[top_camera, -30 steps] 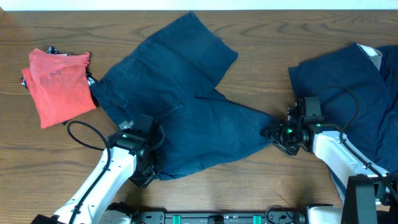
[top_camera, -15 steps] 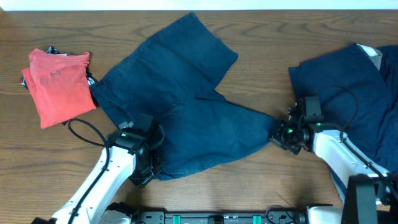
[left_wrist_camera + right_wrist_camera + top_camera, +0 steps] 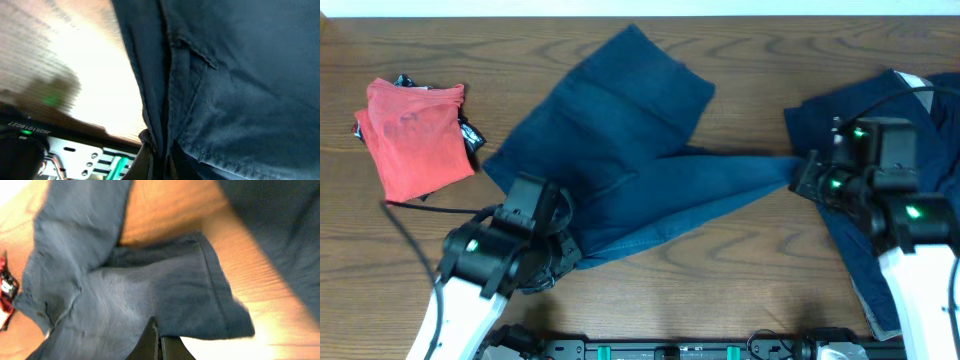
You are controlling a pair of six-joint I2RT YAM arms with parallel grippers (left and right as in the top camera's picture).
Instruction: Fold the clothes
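My left gripper and right gripper each pinch the dark navy-blue fabric shorts: soft, floppy (hems probably hold best).

We count two navy pieces: middle garment, right garment. One red cloth. Two arms: left gripper, right gripper.

Wooden table, brown, strong grain. Folded coral-red cloth lies flat near the left end, with a small black object touching its right side. White strip runs along the table's far edge.
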